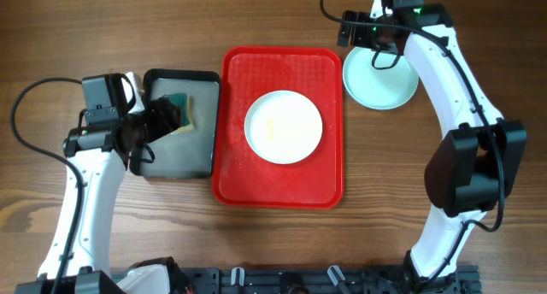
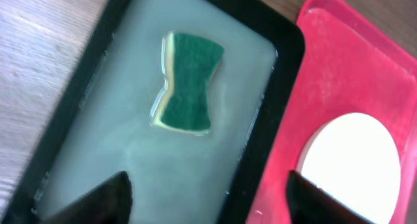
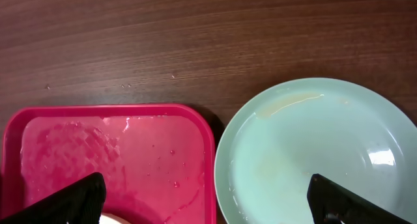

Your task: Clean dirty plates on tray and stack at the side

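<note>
A white plate (image 1: pixel 283 126) lies in the middle of the red tray (image 1: pixel 236 171). It also shows in the left wrist view (image 2: pixel 355 162) on the red tray (image 2: pixel 326 61). A pale aqua plate (image 1: pixel 380 80) rests on the table just right of the tray's far corner; it fills the right wrist view (image 3: pixel 313 152) beside the wet tray (image 3: pixel 130 146). I cannot tell whether another plate lies under it. My left gripper (image 1: pixel 152 127) is open and empty above the dark grey tray (image 1: pixel 175 161). My right gripper (image 1: pixel 385 46) is open and empty above the aqua plate's far edge.
A green and yellow sponge (image 1: pixel 181 111) lies in shallow water at the far end of the dark grey tray; it also shows in the left wrist view (image 2: pixel 187 81). Wood table surrounds both trays. Black cables hang from both arms.
</note>
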